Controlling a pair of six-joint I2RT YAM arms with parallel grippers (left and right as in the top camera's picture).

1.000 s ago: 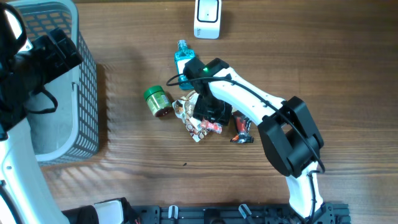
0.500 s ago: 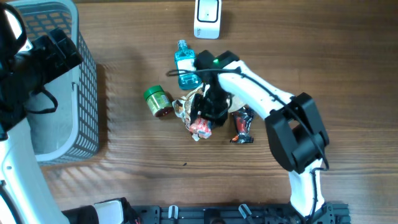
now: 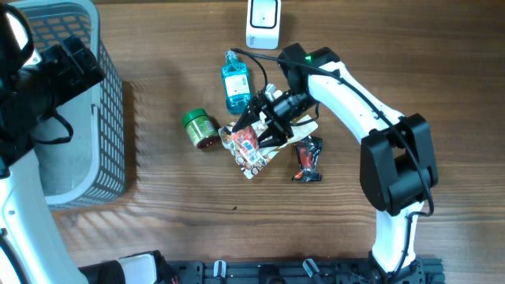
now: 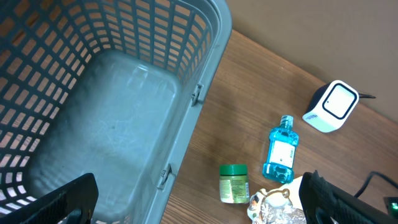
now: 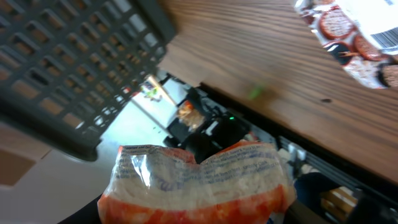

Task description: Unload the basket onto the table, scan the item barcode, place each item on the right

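Observation:
My right gripper (image 3: 268, 120) grips an orange-and-white snack bag (image 5: 199, 180), which it holds up off the table and which fills the lower part of the right wrist view. From overhead the bag (image 3: 246, 140) hangs over the pile of items. The white barcode scanner (image 3: 263, 20) stands at the table's far edge, well behind the gripper, and shows in the left wrist view as the scanner (image 4: 333, 106). My left gripper (image 4: 199, 204) stands open above the basket, with nothing between its fingers.
A grey plastic basket (image 3: 106, 118) stands at the left. On the wood lie a blue mouthwash bottle (image 3: 235, 79), a green-lidded jar (image 3: 199, 128), a cookie packet (image 3: 256, 162) and a dark red packet (image 3: 308, 158).
The right arm has lifted the snack bag off the pile, turning the gripper. The left arm has not moved.

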